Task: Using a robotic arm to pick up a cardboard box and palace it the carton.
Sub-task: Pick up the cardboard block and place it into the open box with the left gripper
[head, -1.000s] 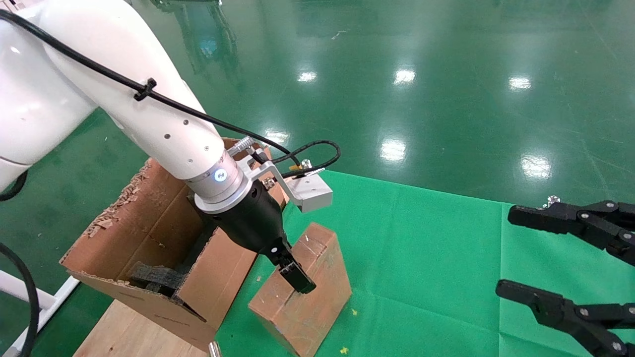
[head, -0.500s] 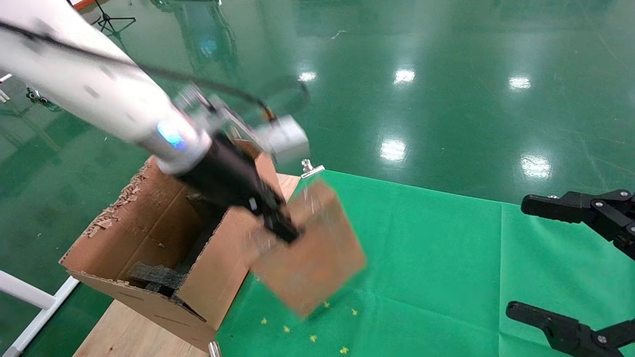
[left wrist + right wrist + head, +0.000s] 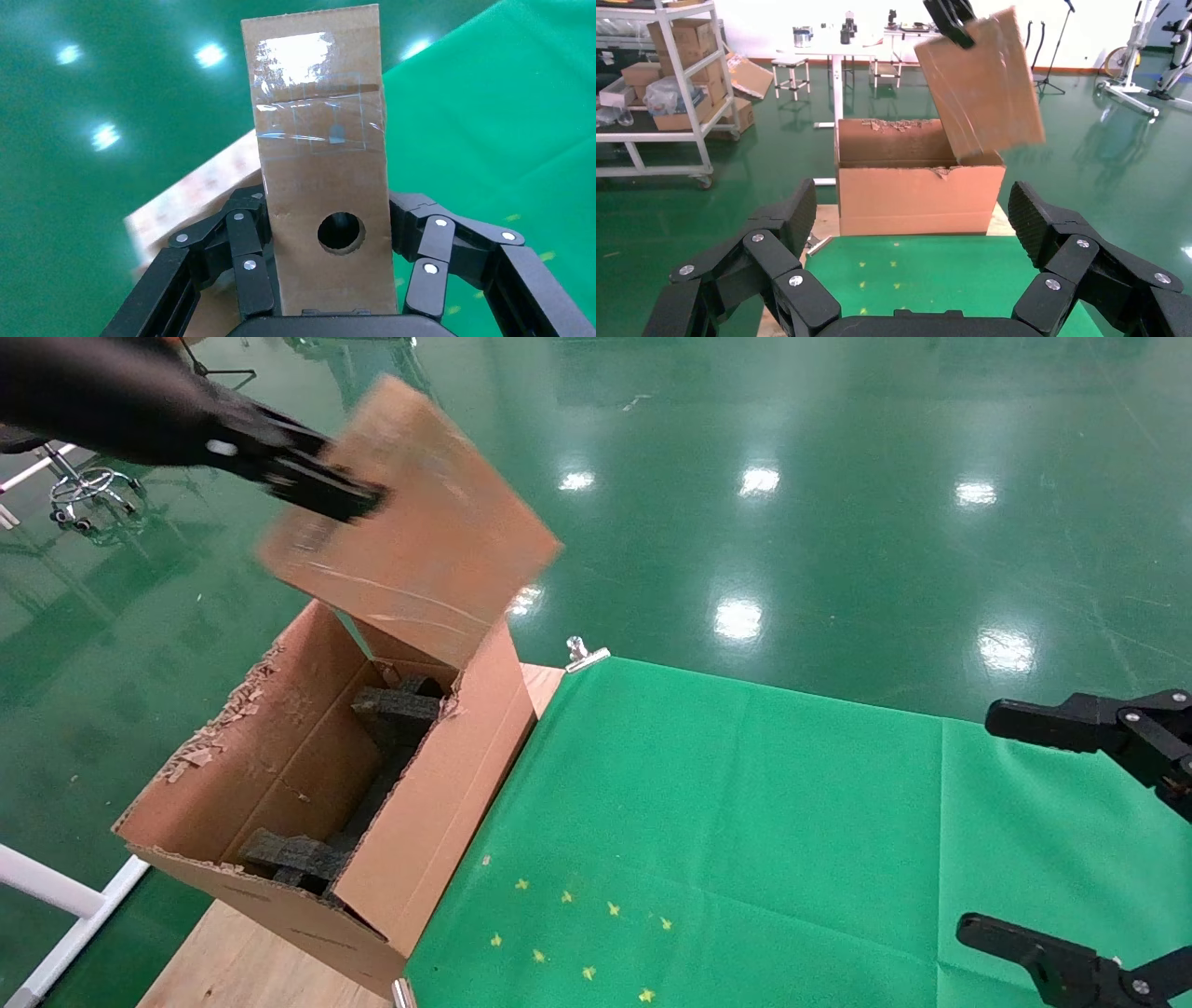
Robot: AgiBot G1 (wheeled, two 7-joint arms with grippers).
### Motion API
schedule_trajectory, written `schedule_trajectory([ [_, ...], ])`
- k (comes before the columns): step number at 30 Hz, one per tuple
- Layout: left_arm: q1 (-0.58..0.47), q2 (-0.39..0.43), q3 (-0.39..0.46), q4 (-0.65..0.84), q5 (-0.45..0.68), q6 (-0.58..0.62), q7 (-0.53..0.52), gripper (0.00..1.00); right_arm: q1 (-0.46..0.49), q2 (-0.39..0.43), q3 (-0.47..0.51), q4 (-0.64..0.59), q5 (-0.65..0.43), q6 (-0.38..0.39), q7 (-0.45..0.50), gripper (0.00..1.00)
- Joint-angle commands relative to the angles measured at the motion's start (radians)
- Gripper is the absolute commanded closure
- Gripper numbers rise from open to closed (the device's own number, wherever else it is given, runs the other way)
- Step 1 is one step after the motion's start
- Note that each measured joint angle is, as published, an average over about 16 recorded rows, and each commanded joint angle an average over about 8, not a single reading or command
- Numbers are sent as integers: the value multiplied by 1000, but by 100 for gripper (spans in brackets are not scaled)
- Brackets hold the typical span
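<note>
**Small box held in the air above the open carton**

Nearest the robot, the right gripper is hanging over the green cloth at the right edge of the head view, its black fingers spread wide with nothing between them. Small yellow star marks are dotting the cloth's near part. To the left, the carton is standing open on a wooden board, its torn flap edges ragged and black foam blocks lying inside. Above its far end, the left gripper is gripping the cardboard box clear of the carton, tilted, with its lower corner hanging over the opening. In the left wrist view the fingers are clamping the box's sides, its taped narrow face and round hole facing the camera. Beyond, the glossy green floor is reflecting ceiling lights.
</note>
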State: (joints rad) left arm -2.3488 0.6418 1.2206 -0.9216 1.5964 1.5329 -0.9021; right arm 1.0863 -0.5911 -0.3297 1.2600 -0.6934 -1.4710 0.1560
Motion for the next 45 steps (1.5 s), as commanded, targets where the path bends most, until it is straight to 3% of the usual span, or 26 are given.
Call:
schedule_trajectory([
  [1,-39,-17,1,40,27,20,43,100,0,0,0,0,0,0,0,0],
  [12,80,-17,83,342,136,-83,234,100,0,0,0,0,0,0,0,0],
  [26,232,148,110,745,183,-335,188,100,0,0,0,0,0,0,0,0],
  [36,337,227,85,850,148,-520,191,100,0,0,0,0,0,0,0,0],
  [45,412,245,80,891,142,-640,203,100,0,0,-1,0,0,0,0,0],
])
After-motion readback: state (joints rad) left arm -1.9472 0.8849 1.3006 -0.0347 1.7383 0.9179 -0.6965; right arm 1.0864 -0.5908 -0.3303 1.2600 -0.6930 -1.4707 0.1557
